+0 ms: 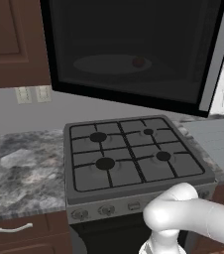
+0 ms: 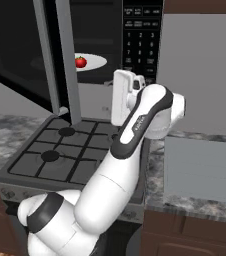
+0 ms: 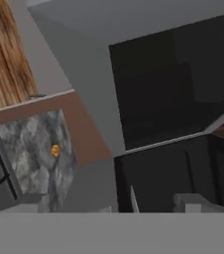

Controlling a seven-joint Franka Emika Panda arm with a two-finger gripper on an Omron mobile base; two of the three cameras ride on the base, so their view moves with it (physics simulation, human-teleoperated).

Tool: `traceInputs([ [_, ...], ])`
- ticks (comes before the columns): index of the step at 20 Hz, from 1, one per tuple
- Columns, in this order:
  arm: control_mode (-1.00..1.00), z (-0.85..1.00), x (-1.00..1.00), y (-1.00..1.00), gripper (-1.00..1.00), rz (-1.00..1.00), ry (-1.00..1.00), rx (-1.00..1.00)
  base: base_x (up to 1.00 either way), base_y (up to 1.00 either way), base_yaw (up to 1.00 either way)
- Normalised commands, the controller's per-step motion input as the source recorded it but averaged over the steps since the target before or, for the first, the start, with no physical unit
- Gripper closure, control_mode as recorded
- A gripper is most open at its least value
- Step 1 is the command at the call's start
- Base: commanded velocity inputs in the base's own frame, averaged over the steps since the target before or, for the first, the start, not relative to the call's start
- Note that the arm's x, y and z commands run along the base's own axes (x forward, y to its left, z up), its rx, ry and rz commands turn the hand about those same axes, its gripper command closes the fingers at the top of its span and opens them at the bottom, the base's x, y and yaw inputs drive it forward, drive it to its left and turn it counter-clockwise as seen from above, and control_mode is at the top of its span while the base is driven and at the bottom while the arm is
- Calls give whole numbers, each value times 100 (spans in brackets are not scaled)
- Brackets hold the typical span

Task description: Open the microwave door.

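Right base view: microwave door (image 2: 20, 55) swung wide open over stove (image 2: 70, 150)
Inside: tomato (image 2: 80, 62) on plate (image 2: 96, 62)
Jaws: state cannot be told

Microwave door (image 1: 129, 44) dark glossy glass, silver metal-look handle strip; countertop (image 1: 20, 168) mottled grey stone.

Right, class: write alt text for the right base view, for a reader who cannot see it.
The microwave door stands swung open over a black gas stove, revealing a tomato on a white plate inside. A white robot arm reaches up beside the keypad panel.
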Motion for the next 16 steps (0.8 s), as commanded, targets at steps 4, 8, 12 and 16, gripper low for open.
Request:
traceInputs([
  [4,-100,0,23,48,-100,0,-30,-4,0,0,0],
  [8,-100,1,1,40,-100,0,-28,0,0,0,0],
  [12,-100,19,-30,33,-100,4,-24,0,0,0,0],
  [16,-100,29,-74,37,-100,14,-18,0,0,0,0],
])
